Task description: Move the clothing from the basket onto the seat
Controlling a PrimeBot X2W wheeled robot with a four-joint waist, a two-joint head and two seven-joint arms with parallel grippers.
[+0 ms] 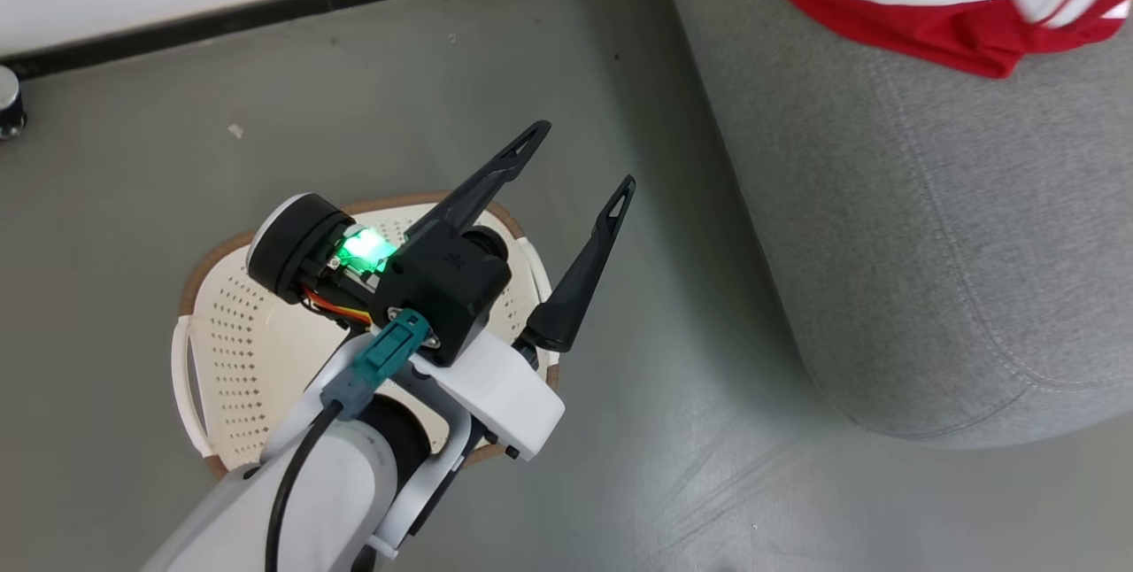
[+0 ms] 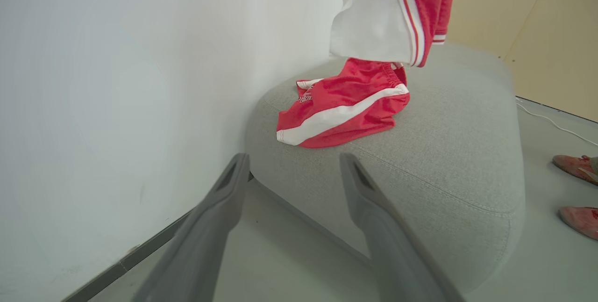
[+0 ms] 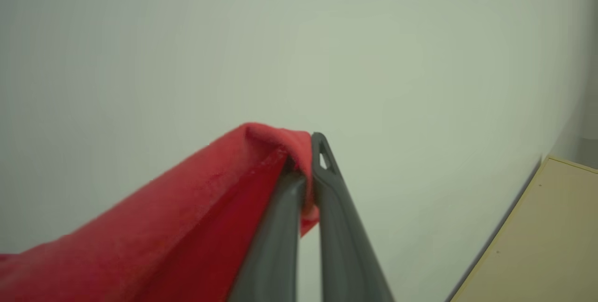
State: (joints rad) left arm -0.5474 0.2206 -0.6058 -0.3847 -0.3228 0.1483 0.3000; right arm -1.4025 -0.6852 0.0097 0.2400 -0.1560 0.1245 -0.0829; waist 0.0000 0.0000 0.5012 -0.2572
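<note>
Left gripper (image 1: 584, 156): fingers spread wide, nothing between them, hovering over the cream-white perforated plastic basket (image 1: 230, 333). No cloth on the part of its floor that shows. Right gripper (image 3: 304, 159): pinched on a red-and-white fabric garment (image 3: 187, 208), which hangs ahead of the left fingers, above the grey woven sofa seat (image 2: 458, 152). The red white-striped garment (image 2: 343, 110) lies on the seat beneath it. My read: one placed, and only lower and release remain.

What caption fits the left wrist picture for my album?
Open left gripper faces the grey seat, where one red garment lies while a second garment hangs above.
</note>
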